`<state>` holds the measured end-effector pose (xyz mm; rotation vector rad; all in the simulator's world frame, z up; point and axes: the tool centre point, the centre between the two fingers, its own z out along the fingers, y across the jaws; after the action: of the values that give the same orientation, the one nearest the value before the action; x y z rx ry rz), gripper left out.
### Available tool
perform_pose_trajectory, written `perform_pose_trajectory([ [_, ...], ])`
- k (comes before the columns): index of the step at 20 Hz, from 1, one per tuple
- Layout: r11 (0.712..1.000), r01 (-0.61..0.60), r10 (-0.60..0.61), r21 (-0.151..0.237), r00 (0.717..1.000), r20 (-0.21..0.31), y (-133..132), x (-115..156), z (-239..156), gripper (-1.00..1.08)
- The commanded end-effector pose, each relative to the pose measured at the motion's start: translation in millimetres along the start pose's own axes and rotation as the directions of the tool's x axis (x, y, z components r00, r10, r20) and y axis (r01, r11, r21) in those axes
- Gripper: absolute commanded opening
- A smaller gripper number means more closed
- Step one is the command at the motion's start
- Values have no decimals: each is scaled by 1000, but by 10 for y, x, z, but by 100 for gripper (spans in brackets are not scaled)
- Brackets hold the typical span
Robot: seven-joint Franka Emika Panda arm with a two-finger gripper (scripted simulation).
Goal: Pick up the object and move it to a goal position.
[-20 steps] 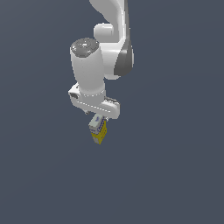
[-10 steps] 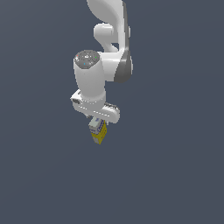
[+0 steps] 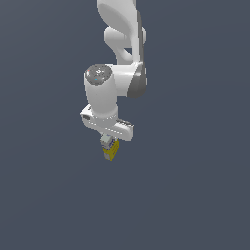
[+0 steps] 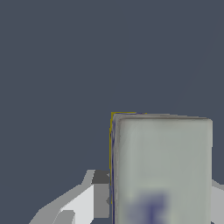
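Note:
The object (image 3: 111,151) is a small carton with a yellow lower body and a pale grey top. It stands under the white arm in the exterior view, on the ground. My gripper (image 3: 109,144) is around its upper part, and the yellow bottom and some of the pale grey top show below the fingers. In the wrist view the object (image 4: 162,166) fills much of the picture as a grey-white face with a blurred blue mark and a thin yellow edge. One grey finger (image 4: 99,192) presses against its side; the other finger is mostly hidden behind the box.
A flat dark grey-blue surface surrounds the arm in both views. The white arm's links (image 3: 122,44) rise above the gripper toward the top of the exterior view. No other objects show.
The arm's upper links and wrist have shifted slightly toward the exterior view's right and lower. The carton stays at almost the same place while the gripper comes down around it.

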<state>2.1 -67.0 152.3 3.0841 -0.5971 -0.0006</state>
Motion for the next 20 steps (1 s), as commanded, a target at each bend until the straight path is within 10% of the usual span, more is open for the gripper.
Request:
perform_pose_trajectory([
  [1,1000,0,0,0,1000,0,-2,2,3,-100],
  [20,1000,0,0,1,1000,0,232,-63,-400,-100],
])
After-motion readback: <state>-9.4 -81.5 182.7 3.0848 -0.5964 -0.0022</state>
